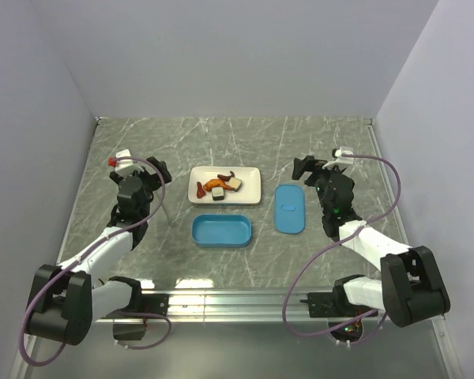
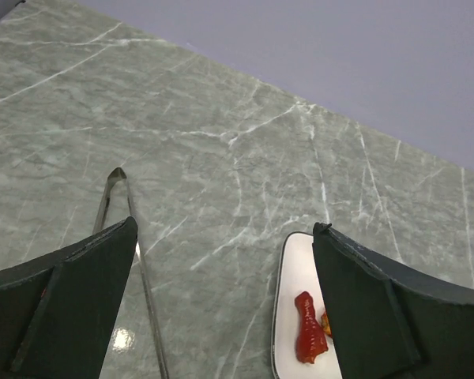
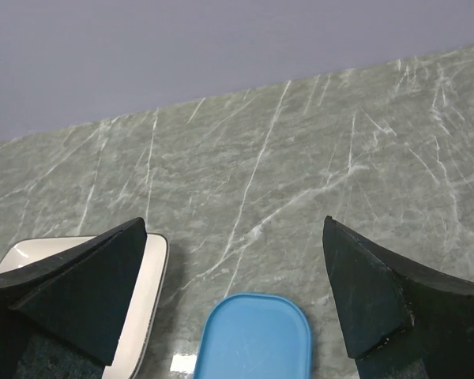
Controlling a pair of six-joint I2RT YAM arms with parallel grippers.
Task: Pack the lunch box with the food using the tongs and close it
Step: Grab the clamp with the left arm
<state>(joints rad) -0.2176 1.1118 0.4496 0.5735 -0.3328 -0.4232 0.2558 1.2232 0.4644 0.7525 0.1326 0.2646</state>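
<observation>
Top view: open box (image 1: 221,231) sits mid-table, lid (image 1: 289,208) just right of it, food (image 1: 220,186) on the plate (image 1: 249,193) behind. Left gripper (image 1: 159,175) and right gripper (image 1: 306,170) gape fully and hold nothing.
Left wrist: tongs (image 2: 145,284) lie flat, left of the plate. Best bet is to straddle both legs mid-length and squeeze gently.
Right wrist: lid below the jaws.

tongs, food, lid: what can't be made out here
- tongs: left wrist view, one leg goes behind the left gripper's fingers, the other runs off the bottom edge.
- food: top view, too small to count; left wrist view, mostly behind a finger, only a dark red piece is clear.
- lid: right wrist view, cut by the bottom edge.
</observation>
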